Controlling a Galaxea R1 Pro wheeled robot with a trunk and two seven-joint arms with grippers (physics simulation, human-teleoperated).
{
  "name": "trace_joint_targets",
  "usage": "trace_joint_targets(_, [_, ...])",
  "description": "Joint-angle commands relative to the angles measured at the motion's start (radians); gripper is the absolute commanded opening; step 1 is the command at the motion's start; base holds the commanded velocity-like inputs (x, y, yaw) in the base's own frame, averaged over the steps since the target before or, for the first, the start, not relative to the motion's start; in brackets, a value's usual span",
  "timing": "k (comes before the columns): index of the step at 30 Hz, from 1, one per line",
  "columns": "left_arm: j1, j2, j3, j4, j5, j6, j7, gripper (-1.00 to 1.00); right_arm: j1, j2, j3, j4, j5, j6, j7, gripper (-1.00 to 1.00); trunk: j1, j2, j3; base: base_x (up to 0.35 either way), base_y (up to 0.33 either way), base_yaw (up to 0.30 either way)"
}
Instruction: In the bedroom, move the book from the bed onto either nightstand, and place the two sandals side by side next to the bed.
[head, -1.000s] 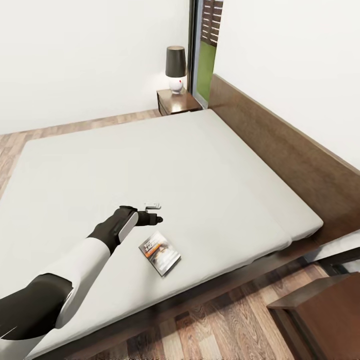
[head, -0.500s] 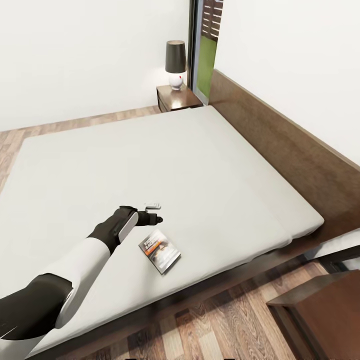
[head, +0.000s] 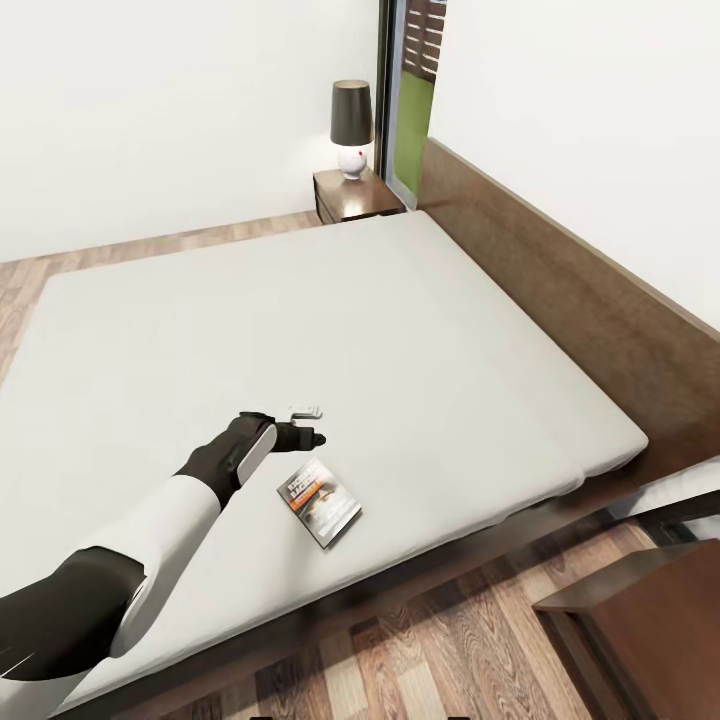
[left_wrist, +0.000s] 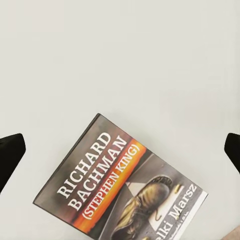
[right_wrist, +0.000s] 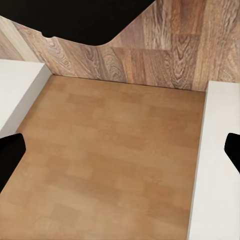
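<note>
Left gripper (head: 304, 424), fingers spread wide, hovers over the bed (head: 300, 330); the book (head: 319, 505) lies flat on the mattress just below and slightly nearer the near side edge, untouched.

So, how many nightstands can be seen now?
2: one nightstand with a lamp beyond the bed's far corner, the other nightstand at the near right.

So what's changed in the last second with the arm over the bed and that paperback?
Almost nothing among the things. The head camera tilted slightly, so the whole picture shifted. The left gripper hovers open just beyond the small dark paperback with the orange band, not touching it. The book lies flat near the edge of the light-grey mattress, where it was.
</note>
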Motion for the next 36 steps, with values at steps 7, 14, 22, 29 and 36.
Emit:
trace_joint_targets(7, [-0.001,0.000,-0.002,-0.001,-0.002,0.003,-0.003,1.00,0.001,-0.003,0.007,0.001,0.001,0.001,0.003,1.00,0.000,0.000,-0.001,0.000,0.000,0.000])
trace_joint_targets(14, [-0.001,0.000,-0.003,-0.001,-0.003,0.003,-0.003,1.00,0.005,-0.006,0.007,0.001,0.001,0.001,0.003,1.00,0.000,0.000,-0.001,0.000,0.000,0.000])
trace_joint_targets(22, [-0.001,0.000,-0.005,-0.001,-0.003,-0.004,-0.003,1.00,0.040,-0.010,0.006,0.001,0.002,0.001,0.003,1.00,0.000,0.000,-0.001,0.000,0.000,0.000])
trace_joint_targets(29, [-0.001,0.001,-0.005,-0.001,-0.002,-0.009,-0.003,1.00,0.086,-0.024,0.006,0.001,0.002,0.001,0.003,1.00,0.000,0.000,-0.001,0.000,0.000,0.000])
trace_joint_targets(36, [0.001,0.002,-0.005,-0.002,-0.001,-0.014,-0.003,1.00,0.146,-0.032,0.009,0.001,0.006,0.001,0.003,1.00,0.000,0.000,0.000,0.000,0.000,0.004])
